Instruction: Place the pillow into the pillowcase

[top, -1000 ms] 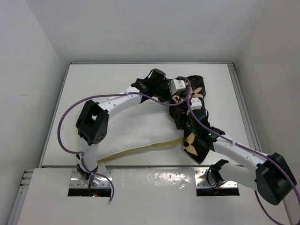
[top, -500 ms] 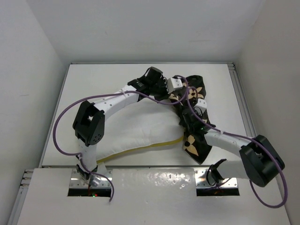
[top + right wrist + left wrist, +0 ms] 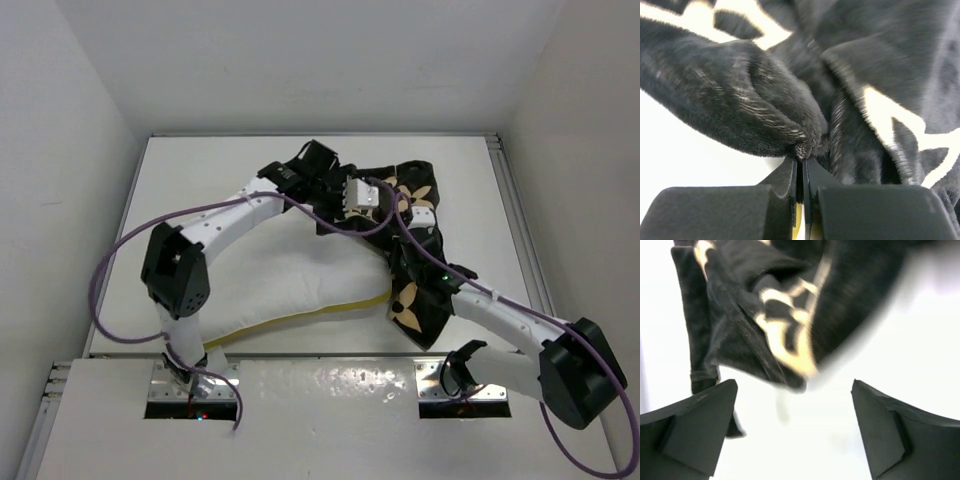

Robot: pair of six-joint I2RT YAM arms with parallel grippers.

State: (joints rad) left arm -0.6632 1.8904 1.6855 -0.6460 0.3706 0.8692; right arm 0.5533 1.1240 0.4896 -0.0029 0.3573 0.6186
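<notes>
The white pillow [image 3: 290, 275] lies across the table, its yellow band [image 3: 300, 318] along the near side. The black flowered pillowcase [image 3: 425, 205] is bunched over its right end. My left gripper [image 3: 345, 218] hovers at the case's left edge. In the left wrist view the left gripper [image 3: 794, 383] stands wide open with nothing between its fingers [image 3: 695, 427], over white pillow [image 3: 810, 440]; rumpled pillowcase [image 3: 765, 315] lies just ahead. My right gripper [image 3: 405, 250] is among the folds. Close up, the right gripper [image 3: 802, 161] is shut on a fold of the pillowcase [image 3: 740, 100].
White walls close in the table [image 3: 200, 180] on the left, back and right. A raised rail [image 3: 520, 230] runs along the right edge. Purple cables [image 3: 120, 270] loop beside the left arm. The arm bases sit on a glossy white ledge [image 3: 330, 400] at the near edge.
The left gripper has opened, let go of the pillowcase and drawn back left; its elbow swung left. The right gripper has shut on a fold of the pillowcase.
</notes>
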